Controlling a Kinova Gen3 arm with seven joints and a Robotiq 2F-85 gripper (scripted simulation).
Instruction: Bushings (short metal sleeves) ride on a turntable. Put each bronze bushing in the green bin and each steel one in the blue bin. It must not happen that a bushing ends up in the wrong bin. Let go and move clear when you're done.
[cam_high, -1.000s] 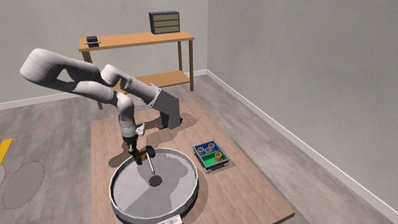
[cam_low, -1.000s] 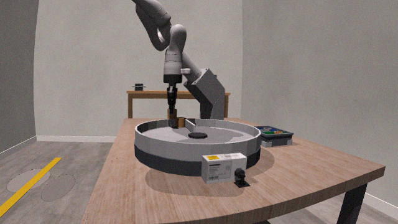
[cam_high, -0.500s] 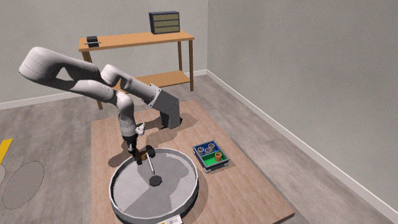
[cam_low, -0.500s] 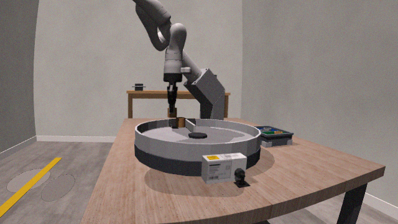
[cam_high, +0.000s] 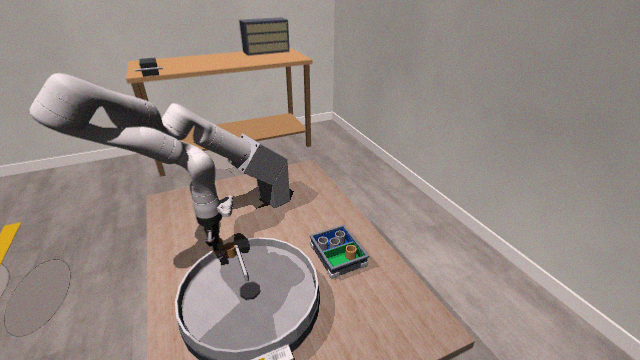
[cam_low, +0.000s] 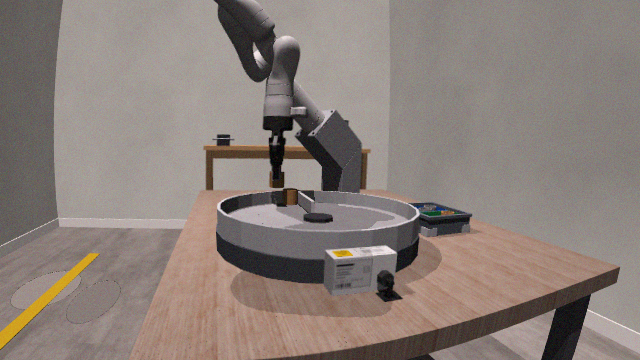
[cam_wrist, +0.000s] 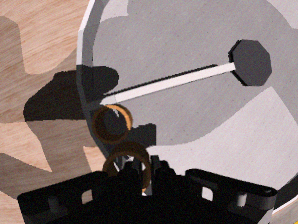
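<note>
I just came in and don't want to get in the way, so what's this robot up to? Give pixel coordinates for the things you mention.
The arm is sorting bushings from a turntable (cam_high: 245, 320) (cam_low: 300, 240) (cam_wrist: 190, 40). Its gripper (cam_high: 220, 255) (cam_low: 277, 182) (cam_wrist: 146, 166) is closed on the wall of a bronze bushing (cam_low: 277, 179) (cam_wrist: 112, 162), held above the turntable. Another bronze bushing (cam_high: 230, 250) (cam_low: 290, 196) (cam_wrist: 127, 120) stands on the turntable by the white bar (cam_high: 242, 262) (cam_low: 306, 202) (cam_wrist: 170, 85). Three steel ones sit in the blue bin (cam_high: 330, 234), one bronze in the green bin (cam_high: 336, 258).

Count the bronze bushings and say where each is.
3: a lifted bushing in the jaws, a second on the turntable, a third in the green bin. More may be hidden.
</note>
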